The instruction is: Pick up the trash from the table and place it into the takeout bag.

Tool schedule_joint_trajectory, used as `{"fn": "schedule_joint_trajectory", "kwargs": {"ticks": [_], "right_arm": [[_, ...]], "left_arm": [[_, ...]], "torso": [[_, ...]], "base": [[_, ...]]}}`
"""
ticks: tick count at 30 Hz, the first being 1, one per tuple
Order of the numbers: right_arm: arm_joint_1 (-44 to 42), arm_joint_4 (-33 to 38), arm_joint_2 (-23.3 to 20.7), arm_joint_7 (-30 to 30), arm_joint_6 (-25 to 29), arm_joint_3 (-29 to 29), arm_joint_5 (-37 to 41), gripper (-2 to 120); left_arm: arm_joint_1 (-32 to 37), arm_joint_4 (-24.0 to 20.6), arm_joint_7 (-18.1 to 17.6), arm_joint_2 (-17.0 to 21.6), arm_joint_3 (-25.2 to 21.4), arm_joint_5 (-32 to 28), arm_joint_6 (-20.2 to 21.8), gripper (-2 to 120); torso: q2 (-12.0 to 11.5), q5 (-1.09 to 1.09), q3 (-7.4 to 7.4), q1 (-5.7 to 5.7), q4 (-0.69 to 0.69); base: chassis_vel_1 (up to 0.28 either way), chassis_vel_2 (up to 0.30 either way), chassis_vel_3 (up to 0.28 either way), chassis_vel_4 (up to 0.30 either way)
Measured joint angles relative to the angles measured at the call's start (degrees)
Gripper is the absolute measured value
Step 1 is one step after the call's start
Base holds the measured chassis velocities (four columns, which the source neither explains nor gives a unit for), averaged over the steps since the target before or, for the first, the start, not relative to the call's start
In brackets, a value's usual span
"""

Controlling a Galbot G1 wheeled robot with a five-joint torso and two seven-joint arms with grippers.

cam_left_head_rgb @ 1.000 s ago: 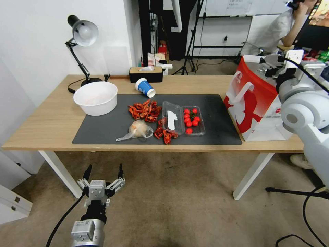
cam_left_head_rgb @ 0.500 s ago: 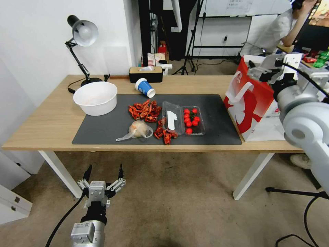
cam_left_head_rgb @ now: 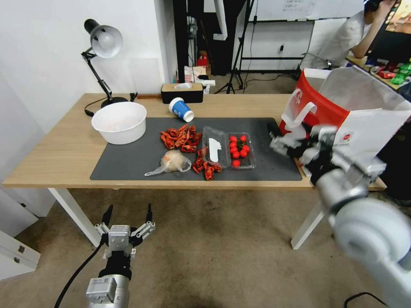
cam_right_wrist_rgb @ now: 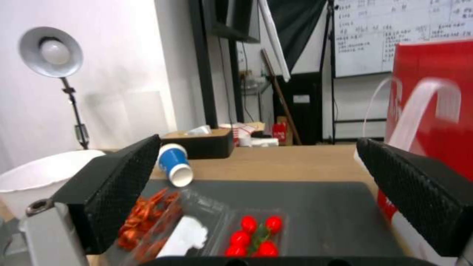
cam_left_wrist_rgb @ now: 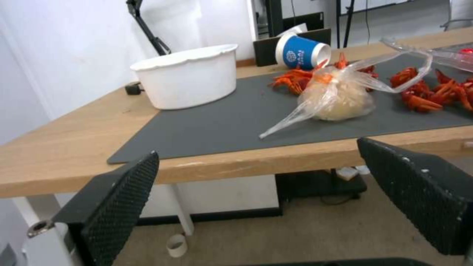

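— From the head, what do we have left? 
— Blue paper cup (cam_left_head_rgb: 181, 109) and small clear plastic bag (cam_left_head_rgb: 172, 162) lie on the tabletop (cam_left_head_rgb: 55, 156); takeout bag (cam_left_head_rgb: 342, 113) stands right. 
— Wrists? 
— Left hand (cam_left_wrist_rgb: 276, 199) below the edge, right hand (cam_right_wrist_rgb: 261, 199) over the mat, both spread, empty.

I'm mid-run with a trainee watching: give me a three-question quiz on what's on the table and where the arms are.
1. True or false: the blue paper cup stands upright on the dark mat.
2. Which item lies nearest the table's front edge? A) white bowl B) small clear plastic bag C) tissue box
3. Fill in: the right end effector is open beside the ____; the left end effector hangs open below the table.

Key: 1 false, it lies on its side on bare wood behind the mat. 2 B. 3 takeout bag.
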Motion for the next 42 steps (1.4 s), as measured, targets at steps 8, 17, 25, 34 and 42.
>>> {"fn": "schedule_joint_trajectory", "kwargs": {"ticks": [8,17,25,34,42], "right_arm": [[-13.59,-6.91,7.83,-4.88,15.56,-0.93,-13.04,100],[-17.87,-12.56,11.19,-6.62,21.83,-0.83,-16.37,100],[-17.97,-14.41,12.35,-7.12,23.02,-0.87,-16.98,100],[-17.76,-14.44,12.59,-7.14,22.75,-0.90,-16.98,100],[-17.08,-13.58,13.03,-6.84,20.50,-1.33,-16.88,100]], "left_arm": [[-0.39,0.53,0.02,0.54,-0.26,-0.72,-0.09,100],[-1.00,1.32,0.02,0.89,0.02,-0.80,-0.12,100],[-1.27,1.77,0.10,1.14,0.33,-1.01,-0.14,100],[-1.43,1.83,0.17,1.37,0.20,-1.47,-0.14,100],[-1.72,1.84,0.25,1.80,-0.06,-1.94,-0.13,100]], "torso": [[0.00,0.02,0.00,0.00,0.00],[0.00,0.02,0.00,0.00,0.01],[0.00,0.00,0.00,0.00,0.02],[0.00,0.01,0.00,0.00,0.02],[0.00,0.01,0.01,0.00,0.01]], "base": [[0.000,0.000,0.000,0.000],[0.000,0.000,0.000,0.000],[0.000,0.000,0.000,0.000],[0.000,0.000,0.000,0.000],[0.000,0.000,0.000,0.000]]}}
